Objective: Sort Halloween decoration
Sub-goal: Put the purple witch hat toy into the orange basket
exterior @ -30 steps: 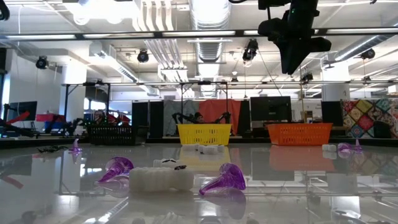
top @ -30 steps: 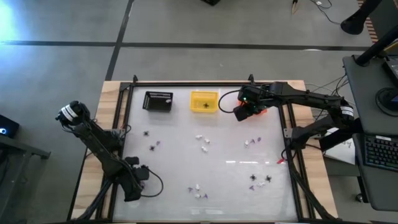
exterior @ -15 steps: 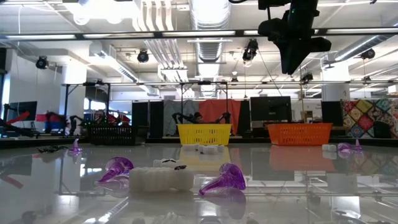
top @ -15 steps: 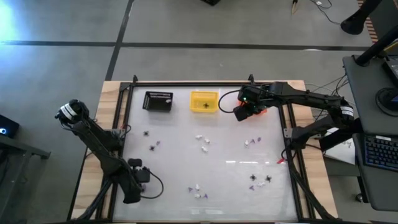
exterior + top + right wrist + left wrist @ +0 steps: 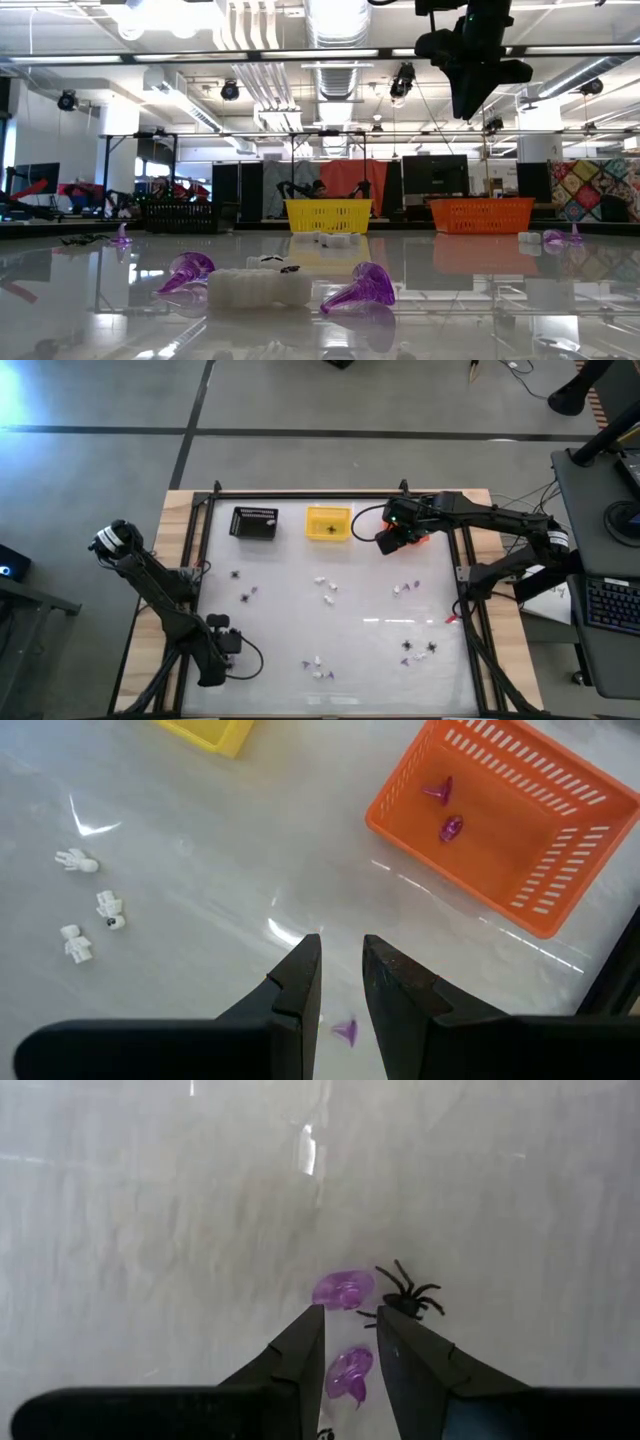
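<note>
My left gripper [image 5: 352, 1320] hangs low over the table's near left part [image 5: 228, 644], pointing steeply down and open. A purple bit [image 5: 350, 1375] lies between its fingers. Just beyond the tips lie a second purple bit [image 5: 342, 1290] and a black spider [image 5: 410, 1302]. My right gripper [image 5: 340, 942] hovers high beside the orange basket [image 5: 545, 910], narrowly open and empty [image 5: 395, 540]. Two purple bits [image 5: 445, 810] lie in that basket. Another purple bit [image 5: 345, 1032] shows on the table through its gap. My left gripper comes from above with one finger on either side of the purple bit [image 5: 350, 1375], which nearly fills the gap. I cannot tell whether the fingers touch it or whether it rests on the table.
A black basket [image 5: 254, 522] and a yellow basket [image 5: 312, 515] stand along the far edge, left of the orange one. White bits [image 5: 85, 910] lie mid-table. More trinkets lie near the front edge [image 5: 260, 285] and at the near right [image 5: 415, 650]. A metal frame [image 5: 300, 493] rims the table.
My left gripper has stayed over the same spot and turned a little about its wrist. The right gripper has not moved, and neither gap has changed.
</note>
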You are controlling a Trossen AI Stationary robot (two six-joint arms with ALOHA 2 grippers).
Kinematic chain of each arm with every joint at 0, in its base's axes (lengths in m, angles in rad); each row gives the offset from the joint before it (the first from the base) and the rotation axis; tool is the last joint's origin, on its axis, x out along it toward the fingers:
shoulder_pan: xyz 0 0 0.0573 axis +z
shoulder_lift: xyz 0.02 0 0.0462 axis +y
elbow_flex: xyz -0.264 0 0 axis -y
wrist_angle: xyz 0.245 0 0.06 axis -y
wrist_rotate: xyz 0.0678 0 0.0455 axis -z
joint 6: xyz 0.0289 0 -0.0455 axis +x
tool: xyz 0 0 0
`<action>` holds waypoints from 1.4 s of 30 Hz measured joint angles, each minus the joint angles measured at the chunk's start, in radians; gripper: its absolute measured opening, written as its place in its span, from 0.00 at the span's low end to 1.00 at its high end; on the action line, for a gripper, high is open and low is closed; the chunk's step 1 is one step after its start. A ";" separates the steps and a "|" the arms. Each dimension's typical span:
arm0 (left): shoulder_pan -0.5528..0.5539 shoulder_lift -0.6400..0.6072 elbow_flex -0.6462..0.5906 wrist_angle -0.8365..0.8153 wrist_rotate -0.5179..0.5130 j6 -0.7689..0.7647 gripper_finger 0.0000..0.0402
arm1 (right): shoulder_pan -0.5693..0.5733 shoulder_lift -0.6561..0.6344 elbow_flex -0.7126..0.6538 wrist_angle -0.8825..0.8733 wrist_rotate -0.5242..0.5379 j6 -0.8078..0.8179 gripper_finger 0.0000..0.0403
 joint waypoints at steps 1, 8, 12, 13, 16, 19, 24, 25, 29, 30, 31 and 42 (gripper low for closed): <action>0.001 0.000 0.000 0.001 0.000 0.002 0.19 | 0.000 0.000 0.000 0.000 0.001 0.005 0.17; 0.005 0.000 0.000 0.019 -0.019 0.013 0.19 | 0.000 0.000 0.000 0.000 0.005 0.015 0.17; 0.008 0.000 0.000 0.018 -0.019 0.013 0.19 | 0.000 0.000 0.000 0.000 0.005 0.015 0.17; 0.008 0.000 0.000 0.018 -0.019 0.013 0.19 | 0.000 0.000 0.000 0.000 0.005 0.015 0.17; 0.009 0.000 0.000 0.017 -0.019 0.012 0.19 | 0.000 0.000 0.000 0.000 0.005 0.015 0.17; 0.009 0.000 0.000 0.011 -0.019 0.010 0.19 | 0.000 0.000 0.000 0.000 0.005 0.016 0.17; 0.009 0.003 -0.001 0.010 -0.024 0.002 0.19 | 0.000 0.000 0.000 0.000 0.005 0.016 0.17; 0.009 0.003 -0.002 0.010 -0.024 0.001 0.19 | 0.000 0.000 0.000 0.000 0.005 0.016 0.17; 0.016 0.003 -0.002 0.010 -0.024 -0.011 0.19 | 0.000 0.000 0.000 0.000 0.005 0.016 0.17; 0.017 0.003 -0.002 0.011 -0.025 -0.015 0.19 | 0.000 0.000 0.000 0.000 0.005 0.016 0.17; 0.018 0.004 -0.002 0.011 -0.025 -0.016 0.19 | 0.000 0.000 0.000 0.000 0.005 0.016 0.17; 0.022 0.006 -0.002 0.016 0.007 -0.033 0.19 | 0.000 0.000 0.000 0.000 0.005 0.016 0.17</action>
